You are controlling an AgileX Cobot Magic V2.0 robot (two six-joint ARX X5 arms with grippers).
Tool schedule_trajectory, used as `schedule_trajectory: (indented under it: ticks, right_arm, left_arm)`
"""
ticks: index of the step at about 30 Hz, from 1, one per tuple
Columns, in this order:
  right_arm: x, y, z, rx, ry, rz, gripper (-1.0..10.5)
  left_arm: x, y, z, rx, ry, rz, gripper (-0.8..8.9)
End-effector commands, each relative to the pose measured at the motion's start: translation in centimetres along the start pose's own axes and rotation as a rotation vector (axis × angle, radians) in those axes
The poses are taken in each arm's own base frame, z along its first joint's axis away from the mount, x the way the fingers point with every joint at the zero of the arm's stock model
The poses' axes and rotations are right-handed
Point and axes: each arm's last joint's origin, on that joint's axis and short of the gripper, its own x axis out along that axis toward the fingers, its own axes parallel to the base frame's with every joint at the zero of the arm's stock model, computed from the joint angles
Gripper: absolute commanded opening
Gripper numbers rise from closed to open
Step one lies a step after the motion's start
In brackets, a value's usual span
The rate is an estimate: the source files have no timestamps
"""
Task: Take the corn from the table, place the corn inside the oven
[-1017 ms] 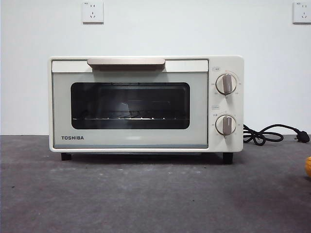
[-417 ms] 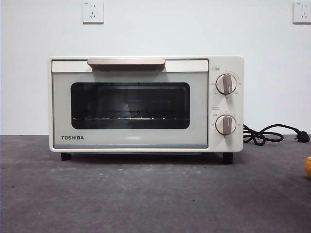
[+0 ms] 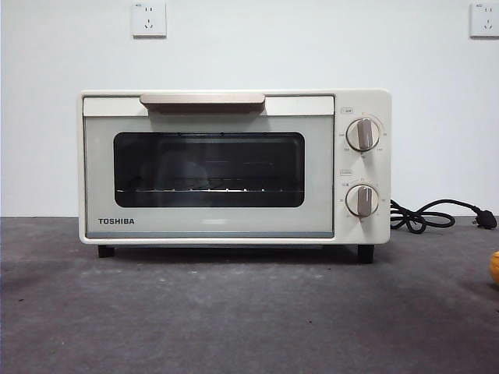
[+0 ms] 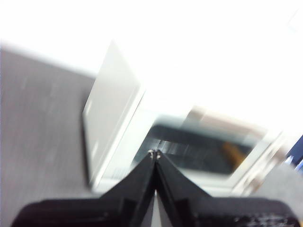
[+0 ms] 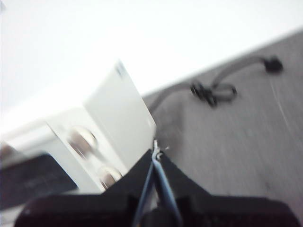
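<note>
The yellow-orange corn cob (image 3: 494, 267) lies on the dark grey matte table (image 3: 234, 319), at the front view's right edge, well apart from the closed cream-white Toshiba oven (image 3: 234, 167). Left gripper (image 4: 154, 153) and right gripper (image 5: 155, 150): jaws closed, empty. Judged light, rigid, round; grasp mid-length

front view sharp, evenly lit, soft shadow under the oven (image 3: 234, 167). both wrist views i get are motion-blurred, the wall (image 4: 213, 42) beyond each pincer blown out white.
</note>
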Motion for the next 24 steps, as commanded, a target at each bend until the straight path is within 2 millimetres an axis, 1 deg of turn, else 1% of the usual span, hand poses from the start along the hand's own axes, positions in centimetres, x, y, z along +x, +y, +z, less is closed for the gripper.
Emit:
schedule_trajectory:
  ticks: [1,8,11,14,19,24]
  right_arm:
    - [-0.7,0.8,1.7,0.002,-0.057,0.025,0.0]
    - [-2.1,2.6,5.5,-0.012,-0.122,0.052,0.0]
    - [-2.3,3.3,7.2,-0.044,-0.103,0.042,0.0]
    - [-2.1,3.9,8.8,-0.091,-0.049,0.02,0.0]
    - [-1.0,4.7,11.1,-0.179,0.1,-0.02,0.0]
    - [0.5,5.4,13.0,-0.241,0.224,-0.017,0.0]
  left_arm:
    - [-0.1,-1.1,2.1,0.016,-0.041,-0.027,-0.05]
    - [0.1,-3.2,6.5,0.04,-0.051,-0.058,-0.05]
    - [0.3,-3.9,8.0,0.053,-0.033,-0.091,-0.05]
    - [0.7,-4.4,9.2,0.07,-0.011,-0.123,-0.05]
    - [1.5,-4.8,10.3,0.058,0.04,-0.158,-0.05]
    - [2.3,-4.6,10.5,0.04,0.094,-0.19,-0.05]
